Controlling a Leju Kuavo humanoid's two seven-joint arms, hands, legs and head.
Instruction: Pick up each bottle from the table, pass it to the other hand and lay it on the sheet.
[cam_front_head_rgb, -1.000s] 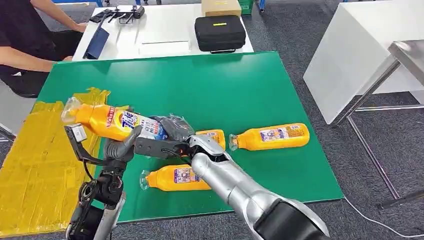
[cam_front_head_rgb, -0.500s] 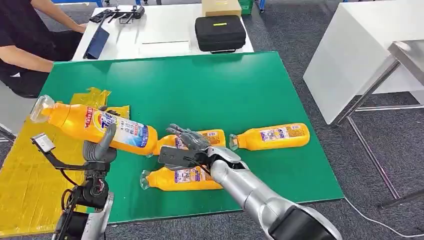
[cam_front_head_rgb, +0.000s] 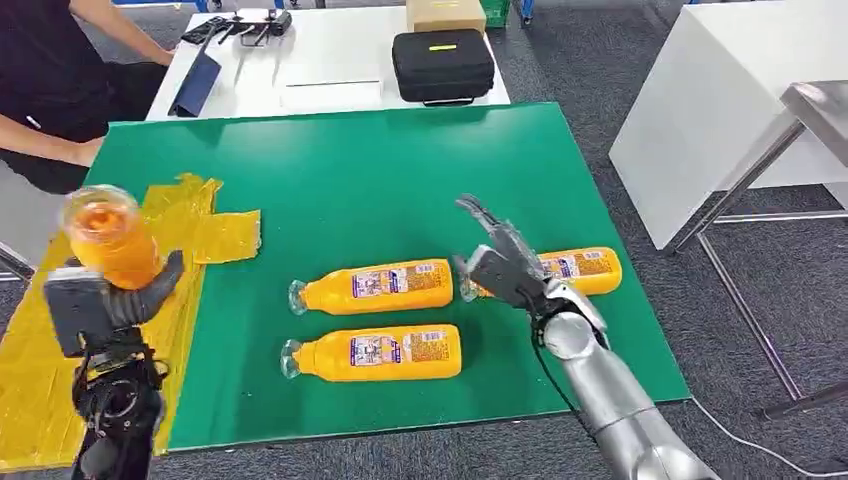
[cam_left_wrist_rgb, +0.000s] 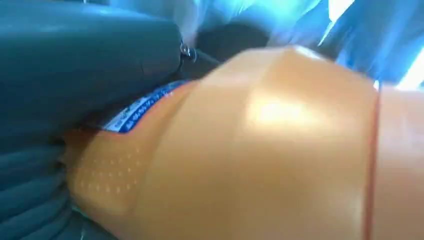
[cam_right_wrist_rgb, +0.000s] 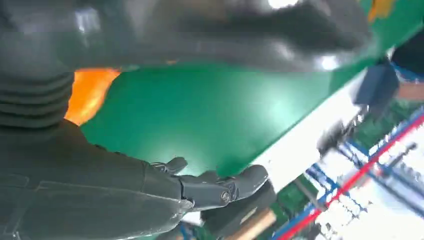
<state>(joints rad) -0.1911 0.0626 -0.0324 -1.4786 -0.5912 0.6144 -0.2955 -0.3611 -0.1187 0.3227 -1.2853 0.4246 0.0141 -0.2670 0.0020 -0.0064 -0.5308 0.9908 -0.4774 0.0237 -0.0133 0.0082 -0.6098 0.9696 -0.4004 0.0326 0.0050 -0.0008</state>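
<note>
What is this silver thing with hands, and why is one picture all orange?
It is a robot with two silver arms and a hand on each. The big picture comes from a camera high on its body, looking down at a green table. Three orange bottles lie there: one, one nearer, and one partly behind the right hand. That hand is open, holding nothing. The left hand holds a fourth bottle above a yellow sheet, where bottles get laid. The other two pictures come from small cameras at the wrists. The left one sits so close to the held bottle that orange is most of what it sees. The right one shows its own hand's dark fingers over the table.
</note>
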